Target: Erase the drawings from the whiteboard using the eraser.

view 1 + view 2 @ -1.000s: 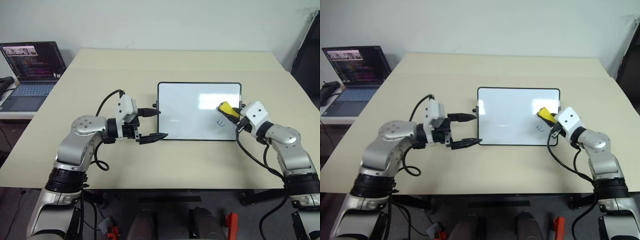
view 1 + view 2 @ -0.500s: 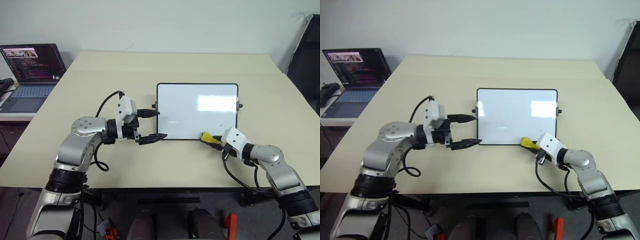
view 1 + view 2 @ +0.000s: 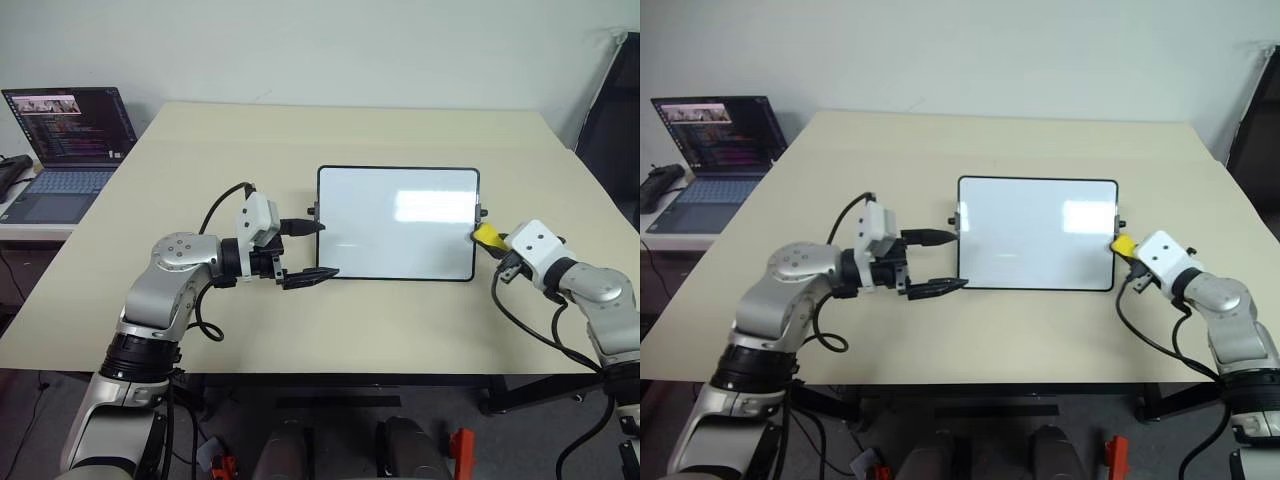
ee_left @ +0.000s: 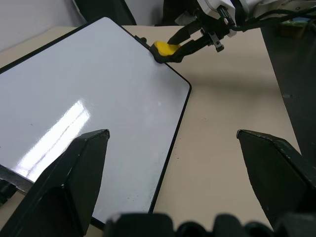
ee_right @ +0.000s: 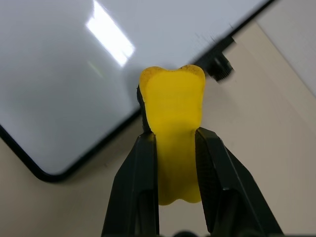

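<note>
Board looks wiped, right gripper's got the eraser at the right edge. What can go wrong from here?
1. The eraser, pinched in the right gripper, sits by the small knob on the whiteboard; another pass might snag it.
2. The left gripper is open around the board's left edge, not clamping it, so a push may slide the board.
3. The squeezed eraser could slip out.

Bare table (image 3: 400, 130) surrounds the whiteboard (image 3: 397, 222).
</note>
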Controlling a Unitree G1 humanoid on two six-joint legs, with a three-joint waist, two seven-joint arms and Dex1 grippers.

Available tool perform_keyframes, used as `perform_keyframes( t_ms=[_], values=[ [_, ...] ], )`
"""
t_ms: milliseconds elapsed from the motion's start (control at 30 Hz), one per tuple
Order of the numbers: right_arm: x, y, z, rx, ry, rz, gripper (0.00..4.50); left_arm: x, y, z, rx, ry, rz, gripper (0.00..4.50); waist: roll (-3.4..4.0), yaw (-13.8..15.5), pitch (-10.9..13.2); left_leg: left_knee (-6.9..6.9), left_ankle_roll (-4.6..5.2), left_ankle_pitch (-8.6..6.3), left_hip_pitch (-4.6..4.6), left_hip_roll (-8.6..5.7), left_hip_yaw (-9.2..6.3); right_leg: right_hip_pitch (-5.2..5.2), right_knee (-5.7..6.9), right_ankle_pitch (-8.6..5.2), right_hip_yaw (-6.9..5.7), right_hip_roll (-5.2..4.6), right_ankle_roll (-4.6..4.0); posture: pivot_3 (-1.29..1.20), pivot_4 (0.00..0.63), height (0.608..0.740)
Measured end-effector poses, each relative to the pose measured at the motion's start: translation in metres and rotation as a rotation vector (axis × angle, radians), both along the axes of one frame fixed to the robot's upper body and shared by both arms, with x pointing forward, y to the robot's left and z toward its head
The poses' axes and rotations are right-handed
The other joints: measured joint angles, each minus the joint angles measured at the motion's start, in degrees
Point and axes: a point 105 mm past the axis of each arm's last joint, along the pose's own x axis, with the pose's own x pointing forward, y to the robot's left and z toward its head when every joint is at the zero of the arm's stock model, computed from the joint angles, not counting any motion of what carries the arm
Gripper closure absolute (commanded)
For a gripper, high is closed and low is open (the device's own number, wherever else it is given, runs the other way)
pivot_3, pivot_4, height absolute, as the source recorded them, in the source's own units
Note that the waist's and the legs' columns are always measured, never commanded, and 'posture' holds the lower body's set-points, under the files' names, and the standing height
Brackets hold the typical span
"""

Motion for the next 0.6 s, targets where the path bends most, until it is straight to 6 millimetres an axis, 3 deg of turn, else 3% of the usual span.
perform_keyframes(
  t_ms=[33,100,167,233,300,333,400,500,600],
  values=[
    [-0.003,-0.001,-0.001,0.063,0.02,-0.008,3.83,0.0,0.0,0.001,-0.001,-0.002,-0.001,0.0,0.02,-0.02,0.02,-0.02,0.0,0.0,-0.08,0.01,0.0,-0.08,0.0,0.01,0.0,0.0,0.01,0.0,0.15,0.74],
    [-0.019,0.014,0.019,0.331,0.05,0.065,3.83,0.001,-0.001,0.004,-0.008,-0.004,-0.003,0.0,0.34,-0.12,0.22,-0.05,0.0,0.0,-0.36,0.02,-0.05,-0.33,0.04,0.28,-0.01,0.02,0.08,0.0,0.15,0.74],
    [-0.038,0.031,0.06,0.508,0.02,0.202,3.83,0.001,-0.006,0.011,-0.036,-0.004,-0.03,0.0,0.55,-0.05,0.34,-0.09,0.01,-0.02,-0.42,-0.01,-0.12,-0.36,0.06,0.29,-0.08,0.01,0.06,0.0,0.15,0.74],
    [-0.047,0.018,0.095,0.531,-0.071,0.197,3.83,0.0,-0.011,0.015,-0.062,0.001,-0.054,0.0,0.52,0.16,0.32,-0.1,-0.02,-0.06,-0.43,-0.01,-0.2,-0.29,-0.04,0.26,-0.18,0.01,0.08,0.0,0.15,0.74],
    [-0.044,-0.014,0.109,0.544,-0.156,0.042,3.83,-0.002,-0.021,0.015,-0.102,0.014,-0.088,0.0,0.34,0.32,0.23,-0.1,-0.07,-0.1,-0.43,-0.05,-0.18,-0.25,-0.11,0.22,-0.19,-0.03,0.11,0.0,0.15,0.74],
    [-0.039,-0.031,0.105,0.548,-0.172,-0.055,3.83,-0.004,-0.028,0.013,-0.116,0.024,-0.109,0.0,0.27,0.46,0.19,-0.08,-0.07,-0.1,-0.44,-0.06,-0.17,-0.24,-0.16,0.22,-0.19,-0.04,0.11,0.0,0.15,0.74],
    [-0.034,-0.065,0.077,0.534,-0.129,-0.269,3.83,-0.012,-0.052,0.003,-0.125,0.054,-0.183,0.0,0.26,0.85,0.2,-0.07,-0.07,-0.1,-0.47,-0.11,-0.09,-0.26,-0.19,0.13,-0.14,-0.08,0.11,0.0,0.15,0.74],
    [-0.035,-0.071,0.037,0.503,-0.002,-0.347,3.83,-0.021,-0.076,-0.005,-0.135,0.08,-0.253,0.0,0.38,0.73,0.24,-0.12,-0.07,-0.1,-0.46,-0.08,-0.06,-0.34,-0.08,0.07,-0.08,-0.05,0.06,0.0,0.15,0.74],
    [-0.032,-0.072,0.016,0.473,0.079,-0.387,3.83,-0.028,-0.096,-0.002,-0.159,0.079,-0.313,0.0,0.53,-0.24,0.23,-0.14,-0.07,-0.09,-0.42,-0.06,0.01,-0.37,-0.04,0.06,0.0,-0.02,0.07,0.0,0.15,0.74]
  ],
)
